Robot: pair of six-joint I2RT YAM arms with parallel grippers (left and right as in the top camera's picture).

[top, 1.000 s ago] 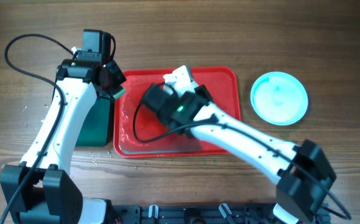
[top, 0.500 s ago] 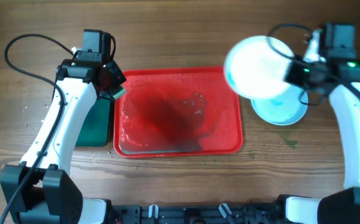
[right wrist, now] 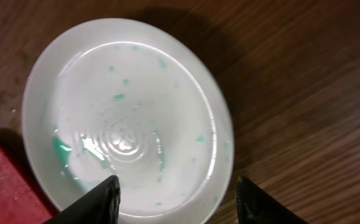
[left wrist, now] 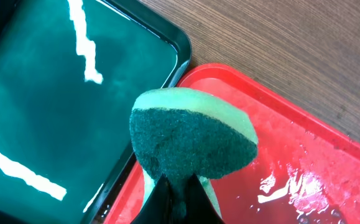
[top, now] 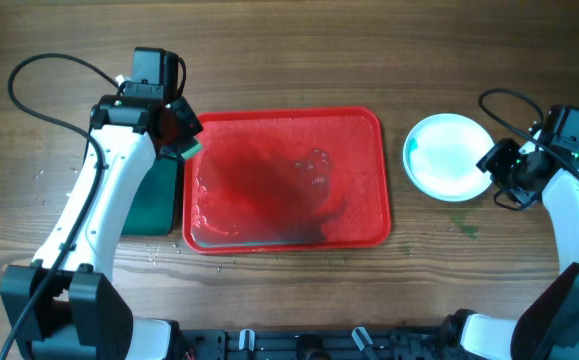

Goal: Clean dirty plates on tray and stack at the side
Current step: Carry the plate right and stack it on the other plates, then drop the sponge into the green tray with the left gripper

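The plate [top: 447, 156], airborne before, is now lying right of the tray [top: 367, 232], the right gripper [right wrist: 180, 196] hovering spread above it; the left gripper [left wrist: 176, 200] is clamping the sponge [left wrist: 192, 140] over the tray's far-left corner.

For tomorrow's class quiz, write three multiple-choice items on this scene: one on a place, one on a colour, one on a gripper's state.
1. Where are the plates? A on the table, right of the red tray; B inside that tray; C left of that tray.
2. What colour is the sponge in the left gripper? A yellow; B blue; C green.
3. The right gripper is: A shut on a plate; B open, holding nothing; C shut on a cloth.
Answers: 1 A, overhead they lie beside the tray's right rim; 2 C, the left wrist view shows green; 3 B, its jaws stand wide apart.
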